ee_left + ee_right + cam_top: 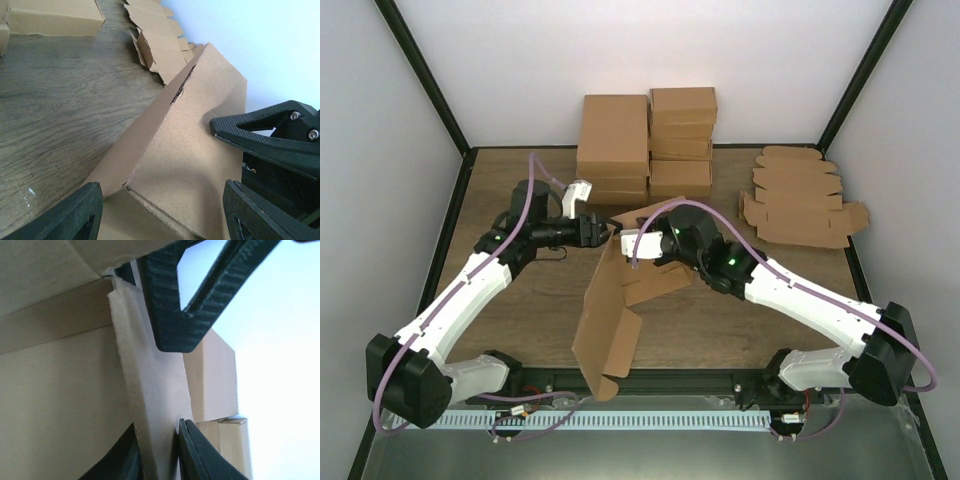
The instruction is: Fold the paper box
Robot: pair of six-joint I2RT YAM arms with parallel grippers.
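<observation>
Inside the right end effector (157, 430) the paper box (60, 405) edge sits pinched.

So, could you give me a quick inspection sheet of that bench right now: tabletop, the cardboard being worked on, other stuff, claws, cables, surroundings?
Surface: wooden table, bare wood grain, no spills seen.
Job's things: paper box, partly folded, standing tilted mid-table between the arms.
Clutter: folded boxes stacked at the far edge; flat blanks piled far right.
Grippers: left gripper open, its fingers either side of a box panel; right gripper pinched on a thin edge of the paper box.
Cables: purple cables loop along both arms; no snag seen.
Surroundings: white walls and black frame posts; nothing else seen.
</observation>
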